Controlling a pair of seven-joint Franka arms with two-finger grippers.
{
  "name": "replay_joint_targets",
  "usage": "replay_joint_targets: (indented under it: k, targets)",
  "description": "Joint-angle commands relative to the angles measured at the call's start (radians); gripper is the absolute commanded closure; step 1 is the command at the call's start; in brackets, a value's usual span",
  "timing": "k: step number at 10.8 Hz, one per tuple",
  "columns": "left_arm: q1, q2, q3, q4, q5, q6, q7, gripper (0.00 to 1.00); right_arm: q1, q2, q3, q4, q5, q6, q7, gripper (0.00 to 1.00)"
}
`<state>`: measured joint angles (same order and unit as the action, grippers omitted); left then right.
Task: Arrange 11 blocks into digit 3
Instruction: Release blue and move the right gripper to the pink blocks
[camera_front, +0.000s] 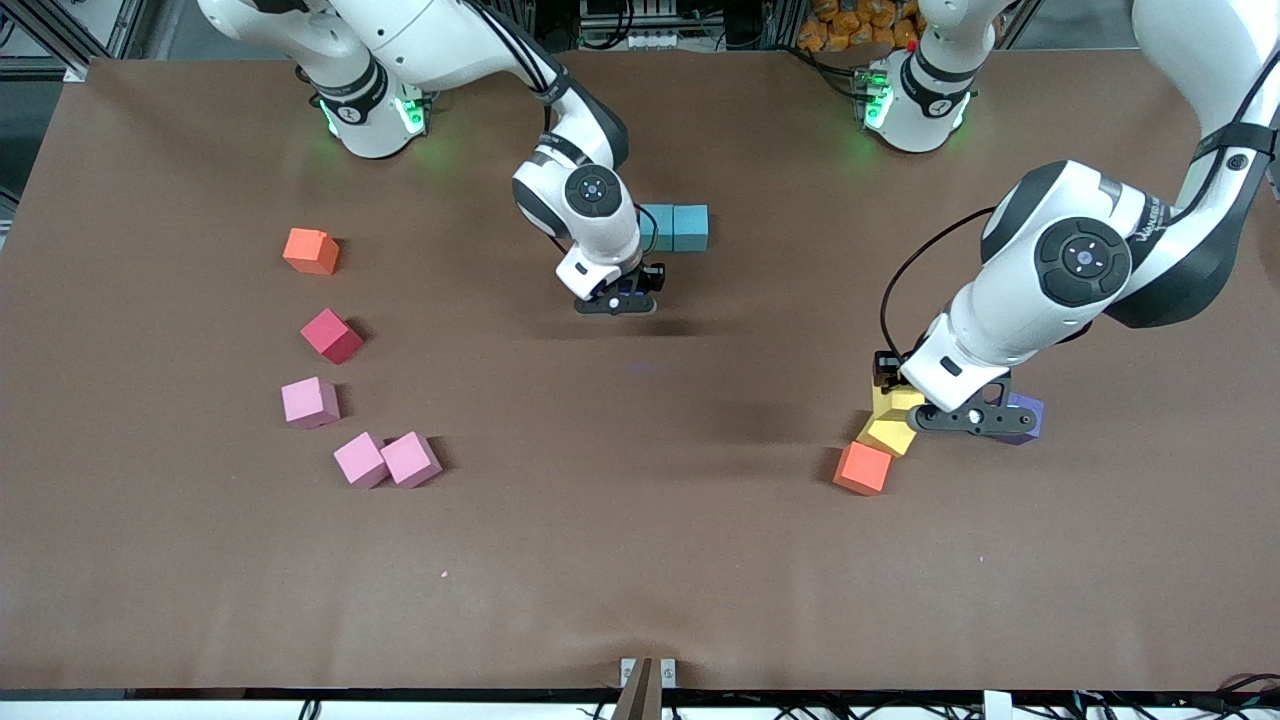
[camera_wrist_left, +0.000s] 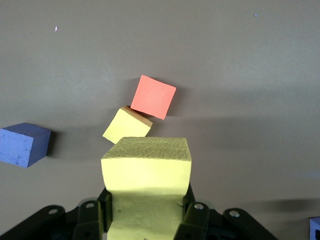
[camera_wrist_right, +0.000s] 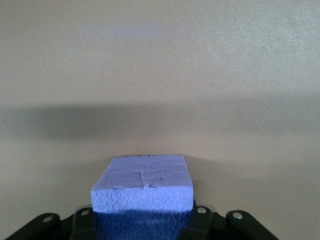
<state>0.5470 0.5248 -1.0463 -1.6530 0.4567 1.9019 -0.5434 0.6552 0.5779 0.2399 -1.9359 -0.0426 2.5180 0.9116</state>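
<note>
Left claw (camera_wrist_left: 145, 220) gripping yellow block (camera_wrist_left: 146, 167), right claw (camera_wrist_right: 145, 225) gripping purple block (camera_wrist_right: 143, 187)

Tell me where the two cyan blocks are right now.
In the front view, the two cyan blocks sit touching side by side on the table, beside the right gripper and farther from the camera than it.
</note>
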Motion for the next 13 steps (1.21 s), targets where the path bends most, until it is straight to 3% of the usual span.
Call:
replay_joint_targets:
  k: [1,3,10,11,13]
  targets:
    - [-0.021,-0.003,-0.003,-0.002,-0.012,0.008,0.020,0.47,0.004,0.003,-0.005,-0.009,-0.023,-0.002,0.001,0.72]
    - [-0.024,0.007,-0.003,-0.002,-0.012,0.012,0.019,0.47,0.007,0.003,-0.005,-0.015,-0.081,-0.004,0.004,0.72]
    - [-0.055,0.007,-0.003,-0.004,-0.012,0.031,0.017,0.46,0.009,0.003,-0.004,-0.021,-0.082,-0.004,0.013,0.71]
    - [-0.055,0.007,-0.003,-0.004,-0.012,0.031,0.017,0.46,0.009,0.003,-0.005,-0.021,-0.080,-0.004,0.007,0.66]
    - [-0.055,0.007,-0.003,-0.004,-0.012,0.031,0.020,0.46,0.009,0.003,-0.005,-0.020,-0.080,-0.004,0.010,0.01]
